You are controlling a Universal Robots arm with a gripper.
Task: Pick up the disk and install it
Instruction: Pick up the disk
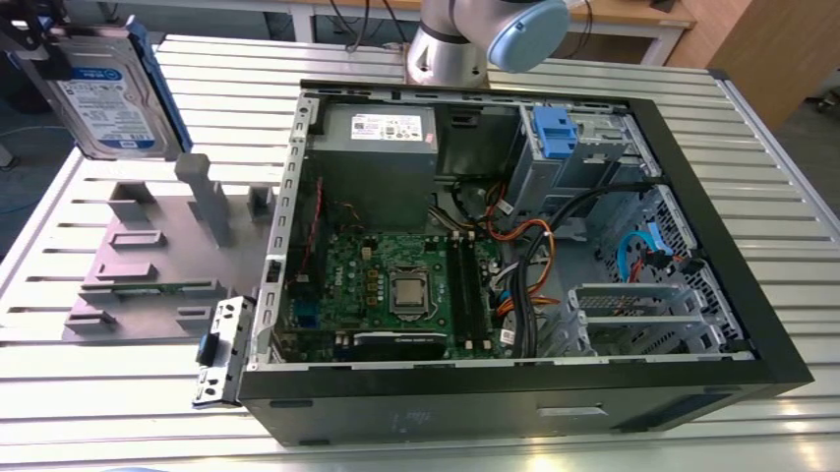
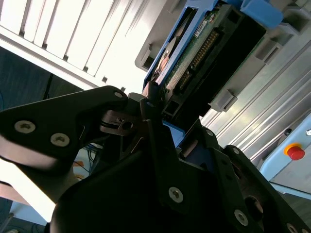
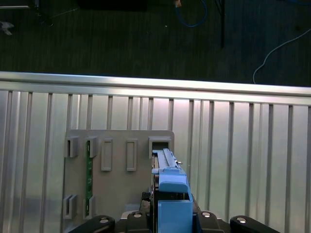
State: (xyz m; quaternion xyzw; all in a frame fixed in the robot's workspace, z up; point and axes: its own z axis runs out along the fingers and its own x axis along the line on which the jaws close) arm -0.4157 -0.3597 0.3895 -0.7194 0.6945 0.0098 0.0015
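The disk (image 1: 112,93), a silver drive with a white-and-blue label and a blue frame, hangs upright in the air at the exterior view's far left, above the grey holder block (image 1: 145,265). My gripper (image 1: 46,44) is shut on its upper end. In the second wrist view the black fingers (image 2: 150,104) clamp the disk's blue-framed edge (image 2: 204,43), with the circuit-board side showing. The first wrist view looks down along the disk (image 3: 167,189) onto the holder block (image 3: 116,184), with the gripper (image 3: 170,221) above it.
An open black computer case (image 1: 735,295) lies on the slatted metal table (image 1: 105,393), with a motherboard, cables, a grey power supply (image 1: 381,138) and a drive bay with a blue latch (image 1: 552,133). The arm's base (image 1: 459,39) stands behind the case. A red button (image 2: 296,151) sits off the table.
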